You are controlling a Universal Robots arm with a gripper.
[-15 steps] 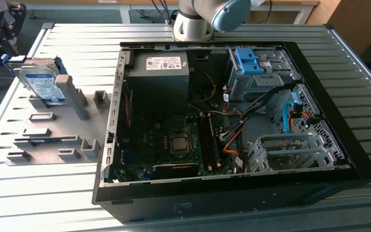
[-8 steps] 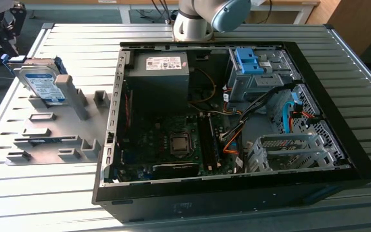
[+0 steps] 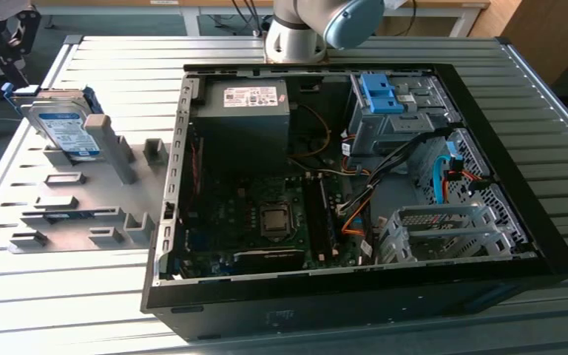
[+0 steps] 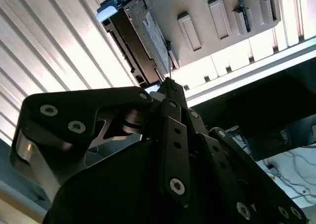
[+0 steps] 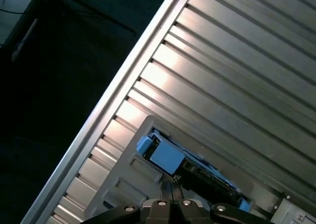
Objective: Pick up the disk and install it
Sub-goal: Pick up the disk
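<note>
At the exterior view's left I see the disk (image 3: 62, 127) standing on edge in a slot of the grey fixture plate (image 3: 86, 196). It is apart from the open computer case (image 3: 363, 310), which sits further right on the slatted desk (image 3: 116, 59). In the second wrist view the gripper (image 4: 169, 83) hangs clear of the disk, its fingers (image 4: 174, 135) clenched together on nothing.
</note>
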